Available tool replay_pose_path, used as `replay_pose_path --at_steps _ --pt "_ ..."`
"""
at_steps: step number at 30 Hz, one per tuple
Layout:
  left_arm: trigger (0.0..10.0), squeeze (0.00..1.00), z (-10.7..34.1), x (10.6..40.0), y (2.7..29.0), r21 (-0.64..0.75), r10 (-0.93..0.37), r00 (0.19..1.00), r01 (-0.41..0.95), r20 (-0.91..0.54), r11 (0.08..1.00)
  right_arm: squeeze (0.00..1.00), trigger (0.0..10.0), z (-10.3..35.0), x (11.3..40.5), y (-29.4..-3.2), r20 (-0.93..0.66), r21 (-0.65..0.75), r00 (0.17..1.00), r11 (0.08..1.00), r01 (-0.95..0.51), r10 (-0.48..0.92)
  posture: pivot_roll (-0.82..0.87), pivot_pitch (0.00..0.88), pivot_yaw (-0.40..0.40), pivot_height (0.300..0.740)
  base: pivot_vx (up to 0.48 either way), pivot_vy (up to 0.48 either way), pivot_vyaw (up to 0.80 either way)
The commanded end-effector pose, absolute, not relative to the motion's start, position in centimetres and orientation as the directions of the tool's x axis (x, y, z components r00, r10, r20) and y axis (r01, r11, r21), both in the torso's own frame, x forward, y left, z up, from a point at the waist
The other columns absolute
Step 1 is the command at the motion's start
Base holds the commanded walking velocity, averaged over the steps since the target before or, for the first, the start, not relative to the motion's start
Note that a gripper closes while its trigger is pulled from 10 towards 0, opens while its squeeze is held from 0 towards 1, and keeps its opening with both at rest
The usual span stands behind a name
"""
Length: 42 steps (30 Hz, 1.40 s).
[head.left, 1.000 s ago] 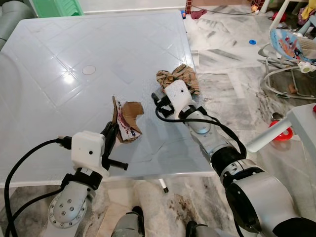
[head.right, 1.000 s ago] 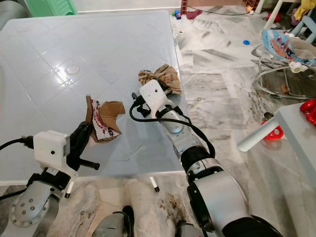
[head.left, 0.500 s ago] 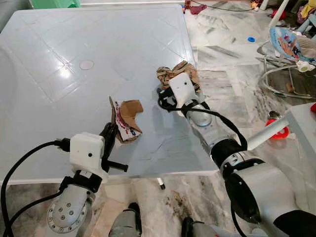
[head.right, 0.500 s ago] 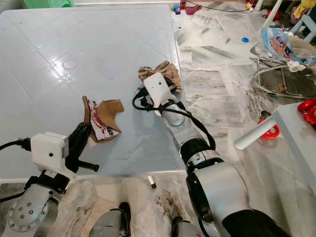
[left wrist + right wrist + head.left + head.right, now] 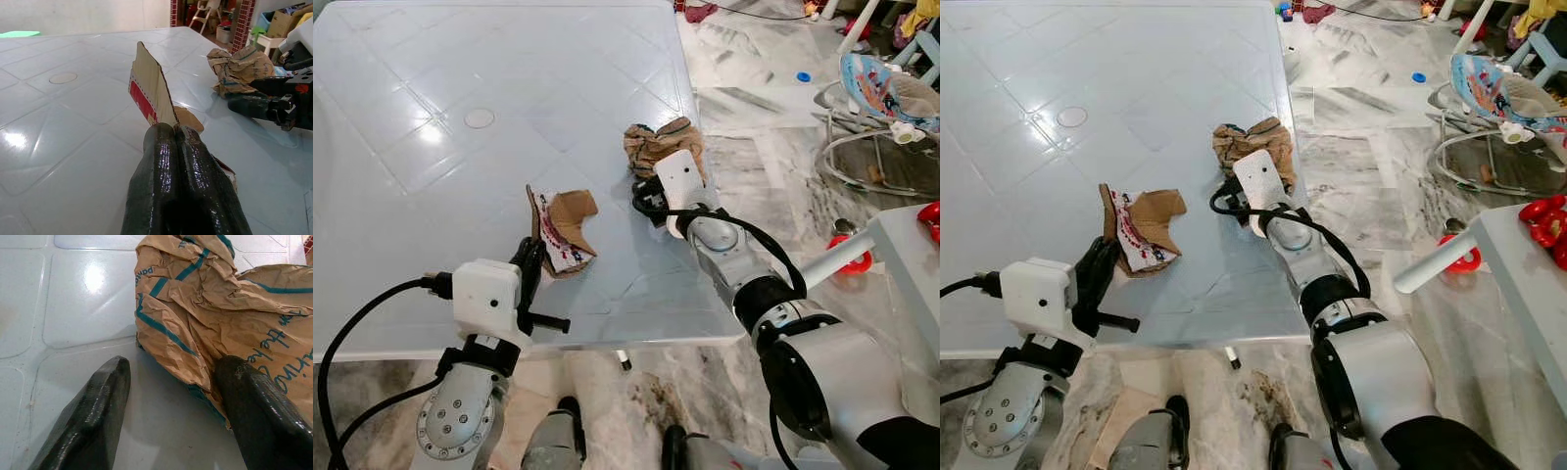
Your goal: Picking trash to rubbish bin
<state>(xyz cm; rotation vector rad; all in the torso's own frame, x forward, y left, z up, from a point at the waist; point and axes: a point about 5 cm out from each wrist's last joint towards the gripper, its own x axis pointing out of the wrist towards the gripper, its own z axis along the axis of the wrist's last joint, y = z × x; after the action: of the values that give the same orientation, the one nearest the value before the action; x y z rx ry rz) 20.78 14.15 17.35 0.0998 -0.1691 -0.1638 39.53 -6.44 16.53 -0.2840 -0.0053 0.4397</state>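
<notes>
A torn piece of brown cardboard with a red and white printed side stands on edge on the pale table. My left gripper is shut on the lower corner of this cardboard, near the table's front edge. A crumpled brown paper bag with teal print lies by the table's right edge. My right gripper is open and low on the table. One of its fingers rests on bare table, while the other touches the near side of the paper bag.
The table's right edge runs just beyond the bag, with marble floor below. A baby bouncer stands on the floor at right, and a white piece of furniture with red items is nearer. A small blue lid lies on the floor.
My right gripper has lowered beside the crumpled bag. The left gripper keeps its hold on the cardboard. The camera has tilted slightly.
</notes>
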Motion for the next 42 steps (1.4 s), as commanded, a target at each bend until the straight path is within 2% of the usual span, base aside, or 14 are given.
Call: replay_pose_path --at_steps 1,14,24,30,31,37,42 --pt "0.0 0.00 16.9 20.6 13.8 0.110 -0.175 0.974 0.161 0.141 0.981 0.00 0.0 14.7 39.1 -6.8 -0.159 -0.242 0.896 0.863 -0.444 0.416 0.26 0.256 -0.109 0.740 0.000 0.000 0.00" --pt "0.0 0.00 16.9 21.3 14.1 0.109 -0.180 0.972 0.164 0.152 0.980 0.00 0.0 13.3 38.6 -7.1 -0.216 -0.220 0.873 0.849 -0.480 0.437 0.22 0.248 -0.102 0.740 0.000 0.000 0.00" --pt "0.0 0.00 16.6 21.0 13.8 0.097 -0.176 0.974 0.163 0.145 0.982 0.00 0.0 13.7 38.1 -5.0 -0.183 -0.165 0.809 0.794 -0.585 0.558 0.22 0.248 -0.106 0.740 0.000 0.000 0.00" --pt "0.0 0.00 16.6 21.2 13.9 0.097 -0.181 0.972 0.168 0.148 0.981 0.00 0.0 14.1 37.8 -4.6 -0.119 -0.142 0.776 0.763 -0.631 0.619 0.21 0.242 -0.099 0.740 0.000 0.000 0.00" --pt "0.0 0.00 16.6 21.4 13.9 0.097 -0.183 0.971 0.169 0.151 0.981 0.00 0.0 14.7 37.9 -5.0 -0.057 -0.145 0.781 0.769 -0.622 0.621 0.20 0.241 -0.097 0.740 0.000 0.000 0.00" --pt "0.0 0.00 16.6 21.7 13.7 0.093 -0.189 0.969 0.176 0.159 0.980 0.00 0.0 16.7 38.3 -6.0 0.078 -0.122 0.794 0.796 -0.593 0.603 0.19 0.240 -0.097 0.740 0.000 0.000 0.00" --pt "0.0 0.00 16.5 22.0 13.5 0.088 -0.195 0.967 0.183 0.163 0.979 0.00 0.0 19.4 38.6 -6.8 0.206 -0.164 0.788 0.815 -0.556 0.579 0.16 0.223 -0.094 0.740 0.000 0.000 0.00"
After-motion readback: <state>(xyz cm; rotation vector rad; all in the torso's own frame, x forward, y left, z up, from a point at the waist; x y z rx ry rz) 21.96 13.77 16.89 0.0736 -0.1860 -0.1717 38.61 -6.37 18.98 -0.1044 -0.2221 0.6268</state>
